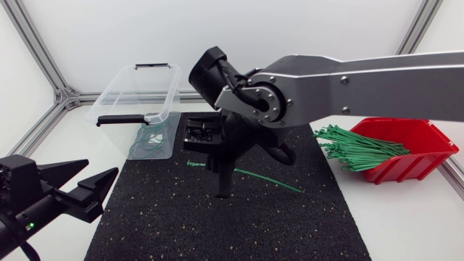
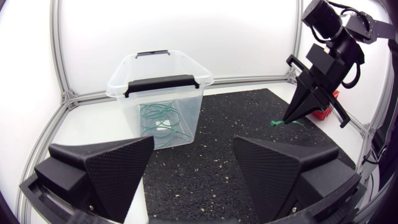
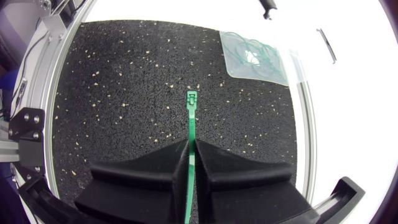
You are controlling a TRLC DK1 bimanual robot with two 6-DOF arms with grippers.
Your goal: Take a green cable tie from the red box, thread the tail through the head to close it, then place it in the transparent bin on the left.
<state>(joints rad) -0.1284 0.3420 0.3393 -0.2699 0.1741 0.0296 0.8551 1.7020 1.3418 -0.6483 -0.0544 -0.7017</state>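
A green cable tie point(image 1: 268, 180) is held above the black mat point(image 1: 217, 225). My right gripper point(image 1: 222, 190) slants down at the mat and is shut on the tie. In the right wrist view the strap point(image 3: 191, 124) runs out between the closed fingers, with its head ahead of them. My left gripper point(image 1: 80, 190) stands open well above the table, to the left of the mat, nothing between its fingers point(image 2: 99, 168). The transparent bin point(image 1: 119, 90) at the back left holds several looped green ties point(image 1: 148, 140). The red box point(image 1: 420, 141) on the right holds a bundle of green ties point(image 1: 359, 148).
The bin's black handle point(image 1: 123, 119) sits on its near rim, facing the mat. An aluminium frame point(image 1: 54, 94) borders the white table. From the left wrist view, my right gripper point(image 2: 297, 109) is ahead and to the right, beyond open mat.
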